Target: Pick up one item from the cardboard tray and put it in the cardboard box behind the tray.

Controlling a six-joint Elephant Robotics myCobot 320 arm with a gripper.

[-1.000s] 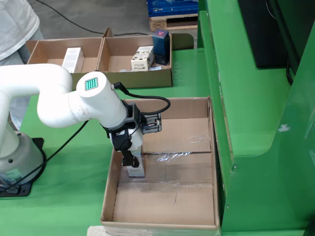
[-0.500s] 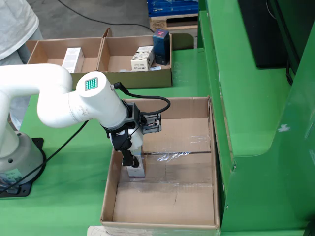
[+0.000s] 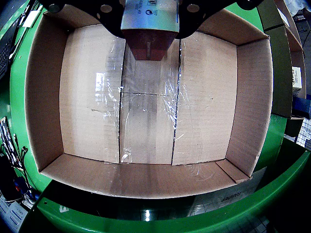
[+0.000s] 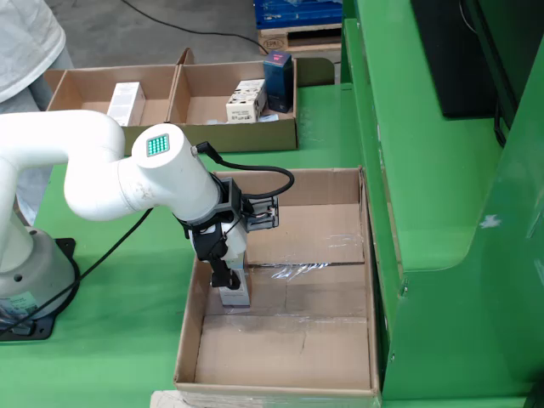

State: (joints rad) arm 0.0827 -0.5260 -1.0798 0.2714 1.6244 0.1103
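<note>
Brown cardboard fills most of what we see. In the still view, the big cardboard box (image 4: 285, 289) sits open on the green surface (image 4: 127, 289). The white arm (image 4: 127, 174) reaches down into it at the 9 o'clock side, close to the box's left wall.

The fingers (image 4: 228, 276) are clamped on a small white item (image 4: 235, 293), and we see the item low in the box, at or just above the floor. In the view that rides on the arm, the item (image 3: 148, 34) shows at 12 o'clock, with a silver band and a dark red end, squeezed between the black fingers (image 3: 109, 17).

The box floor is bare from the middle out to 3 o'clock and 6 o'clock, so there is lots of open room there. Shiny clear tape runs over the floor flaps. The right wall of the box stands just beside a tall green frame (image 4: 442, 212).

Behind the box, at 11 o'clock in the still view, is the cardboard tray (image 4: 174, 106) with two parts. A white box (image 4: 126, 102) lies in the left part. A white box with dark print (image 4: 245, 100) and a dark blue box (image 4: 278, 81) are in the right part. The print on them is too small for us to read.
</note>
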